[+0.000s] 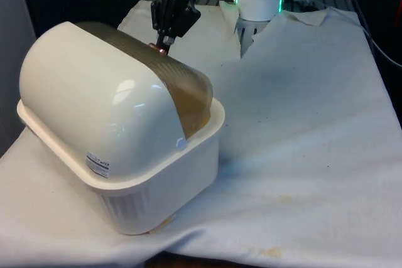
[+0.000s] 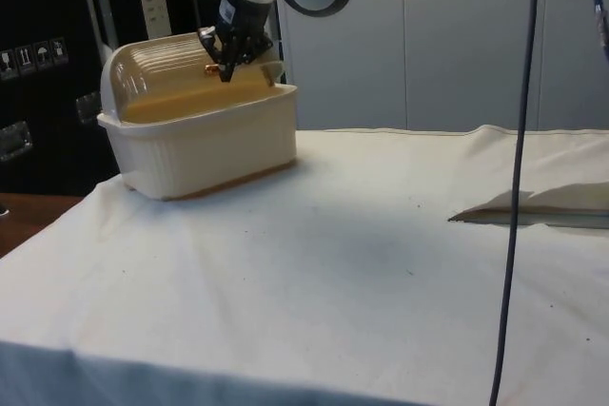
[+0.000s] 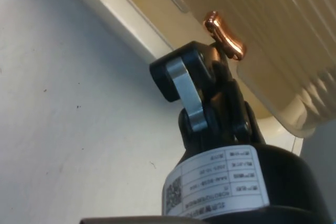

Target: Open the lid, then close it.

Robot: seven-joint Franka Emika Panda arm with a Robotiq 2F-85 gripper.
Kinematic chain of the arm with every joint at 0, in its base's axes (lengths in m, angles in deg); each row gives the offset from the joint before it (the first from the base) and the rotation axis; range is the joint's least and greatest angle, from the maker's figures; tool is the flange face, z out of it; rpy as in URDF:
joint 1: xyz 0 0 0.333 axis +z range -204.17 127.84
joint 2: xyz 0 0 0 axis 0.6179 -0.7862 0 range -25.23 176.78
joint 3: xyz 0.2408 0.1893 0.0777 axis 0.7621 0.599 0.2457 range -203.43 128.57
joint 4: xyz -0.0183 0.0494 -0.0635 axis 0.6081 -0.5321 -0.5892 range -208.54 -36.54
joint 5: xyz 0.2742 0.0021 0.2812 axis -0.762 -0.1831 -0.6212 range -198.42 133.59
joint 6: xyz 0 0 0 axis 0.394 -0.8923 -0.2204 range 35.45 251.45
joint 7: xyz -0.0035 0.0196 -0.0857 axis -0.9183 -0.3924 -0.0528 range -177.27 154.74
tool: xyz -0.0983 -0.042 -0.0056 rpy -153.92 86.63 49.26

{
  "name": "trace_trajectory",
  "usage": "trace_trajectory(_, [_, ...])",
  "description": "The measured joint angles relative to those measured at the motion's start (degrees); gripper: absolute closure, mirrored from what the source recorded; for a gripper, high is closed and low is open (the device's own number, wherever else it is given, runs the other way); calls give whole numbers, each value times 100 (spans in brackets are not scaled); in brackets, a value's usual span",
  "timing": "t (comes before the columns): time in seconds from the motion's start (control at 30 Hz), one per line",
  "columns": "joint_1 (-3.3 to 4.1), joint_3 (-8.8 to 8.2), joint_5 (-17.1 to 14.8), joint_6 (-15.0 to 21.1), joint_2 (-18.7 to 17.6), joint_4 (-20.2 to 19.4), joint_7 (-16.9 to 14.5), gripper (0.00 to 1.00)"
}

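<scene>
A cream bread box (image 1: 182,174) (image 2: 209,140) stands at the front view's left, with a white domed shell and a ribbed amber roll lid (image 1: 151,61) (image 2: 162,73) (image 3: 283,19). The lid's small copper handle (image 1: 155,46) (image 2: 211,68) (image 3: 226,35) sits about halfway up the dome on the far side. My black gripper (image 1: 164,45) (image 2: 225,71) (image 3: 210,61) is shut, its tips pressed against the underside of that handle, not around it. In the wrist view the lid's lower edge hangs just above the cream rim.
White cloth (image 1: 301,142) covers the table, with open room across the front view's right. In the side view a thin black cable (image 2: 519,187) hangs down at the right, and a fold of cloth (image 2: 533,208) lies near the table's right edge.
</scene>
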Motion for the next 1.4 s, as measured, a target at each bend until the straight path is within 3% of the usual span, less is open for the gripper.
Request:
trace_trajectory(0.7, [-23,-103,0,-246,298,258,23,100])
trace_trajectory(1.4, [-46,-120,0,-332,63,808,327,100])
